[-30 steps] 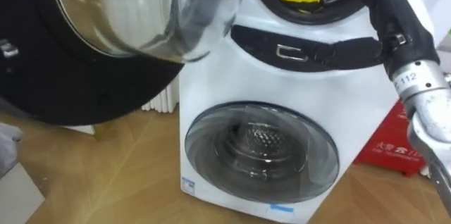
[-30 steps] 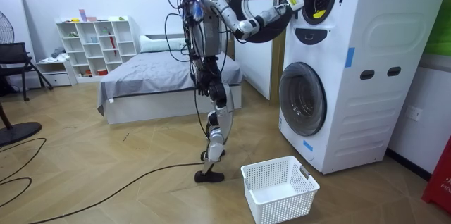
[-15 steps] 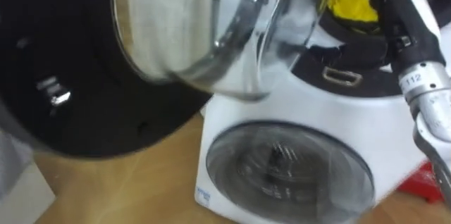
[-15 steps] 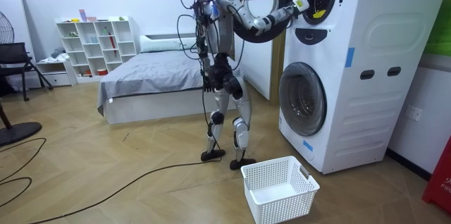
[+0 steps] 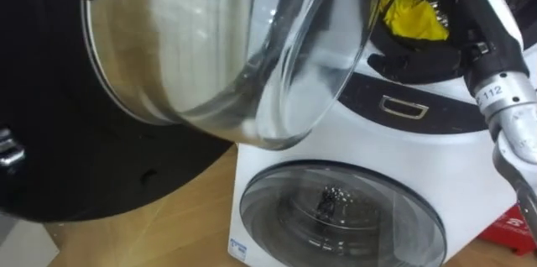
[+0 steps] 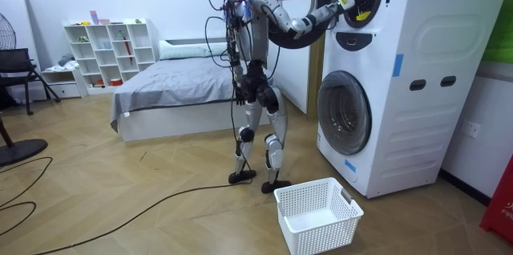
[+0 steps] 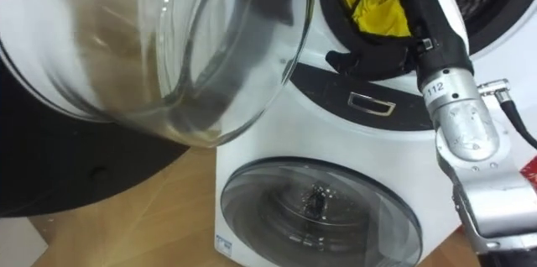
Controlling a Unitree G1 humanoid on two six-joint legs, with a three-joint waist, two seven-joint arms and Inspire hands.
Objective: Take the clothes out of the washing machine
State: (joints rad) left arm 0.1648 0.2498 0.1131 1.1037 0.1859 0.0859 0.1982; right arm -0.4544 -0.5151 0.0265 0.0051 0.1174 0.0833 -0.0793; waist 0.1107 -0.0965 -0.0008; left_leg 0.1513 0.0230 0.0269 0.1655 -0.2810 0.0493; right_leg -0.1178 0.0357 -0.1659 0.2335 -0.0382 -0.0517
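Fingers of right hand stretched flat along lower rim of upper washing machine opening, gripping nothing — yellow cloth just above, inside drum; round door hangs open.

The upper door, swung open, runs off the top and left picture edges, and its glass bowl hides the left side of the upper drum. The yellow garment is just below the top edge, and its lower part lies behind the right hand at the drum's lower rim. The hand is open and holds nothing, dark against the dark seal. The lower door is cut by the bottom edge. A red thing at the machine's lower right is too cropped to name.
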